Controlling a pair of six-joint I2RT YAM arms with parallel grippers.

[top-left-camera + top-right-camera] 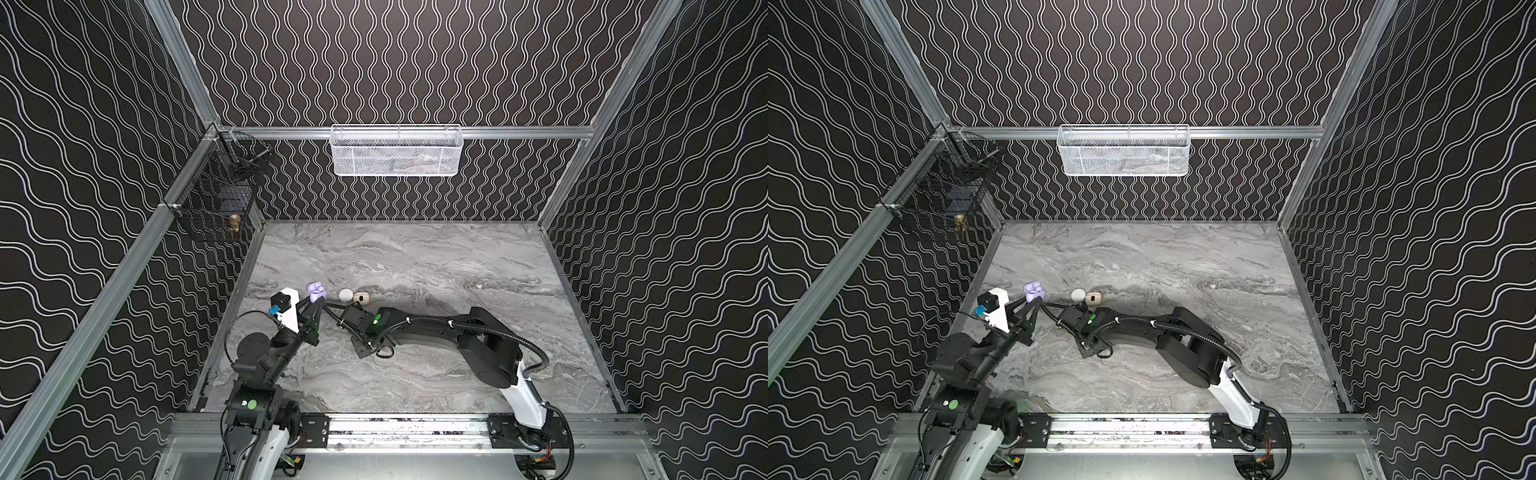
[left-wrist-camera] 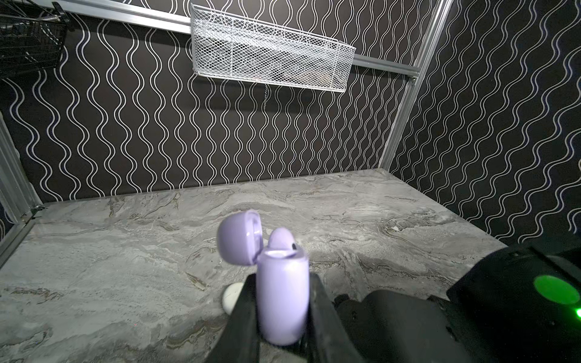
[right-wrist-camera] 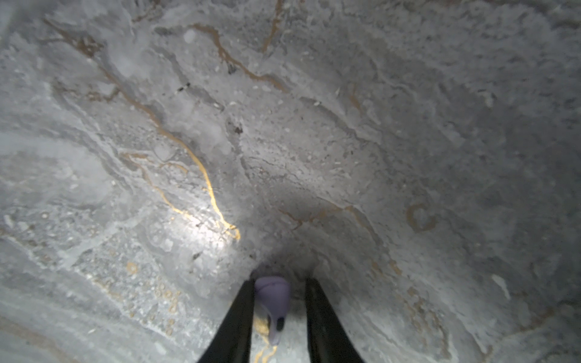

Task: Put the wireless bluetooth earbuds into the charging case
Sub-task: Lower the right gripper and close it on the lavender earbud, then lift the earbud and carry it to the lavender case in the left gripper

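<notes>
Half done, I judged: at 9 o'clock on the table (image 1: 457,266) the left gripper (image 2: 282,284) clamped the open charging case (image 2: 279,314), a seated earbud (image 2: 280,239) inside. At its 4 o'clock the right gripper (image 3: 279,283) straddled the loose earbud (image 3: 273,297) — jaws parted, one finger touching. Next called for pinching, lifting, aligning over the free socket.

Black arms (image 1: 432,330), white lower links (image 1: 525,401), green dot stickers (image 1: 377,319), corrugated cable (image 1: 538,353).
</notes>
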